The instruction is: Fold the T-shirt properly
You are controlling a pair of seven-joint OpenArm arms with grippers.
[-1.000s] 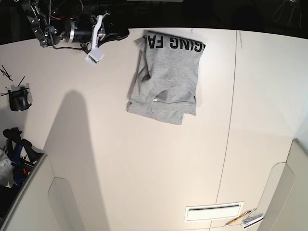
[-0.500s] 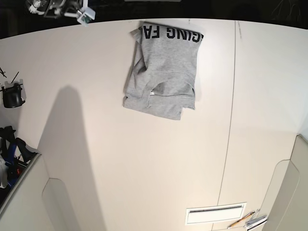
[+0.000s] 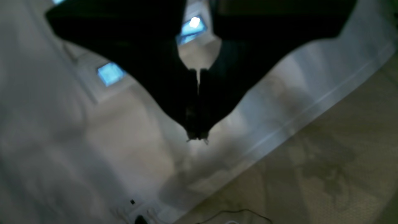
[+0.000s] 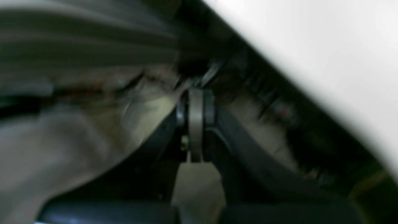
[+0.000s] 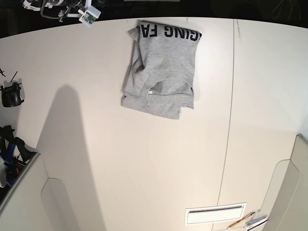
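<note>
Pens and a white slotted panel (image 5: pixel 214 212) sit nearest the base camera, at about five o'clock on the pale table (image 5: pixel 120 173). Farther off, toward twelve o'clock and up against the far edge, lies the T-shirt (image 5: pixel 161 72) — heather grey, folded into a rough rectangle, black lettering showing along its far hem. It touches neither arm. Cotton like this should be light, limp and easily dragged; it will likely sag and crumple if lifted by one point, so the sound hold looks to be two corners of one edge at once, probably the loose near edge at six o'clock. At eleven o'clock, off the table's far corner, only a part of the right arm shows. The right gripper (image 4: pixel 196 124) has its jaws pressed together on nothing visible. The left gripper (image 3: pixel 197 137) is likewise closed and empty — its tips meet over pale blurred background.
</note>
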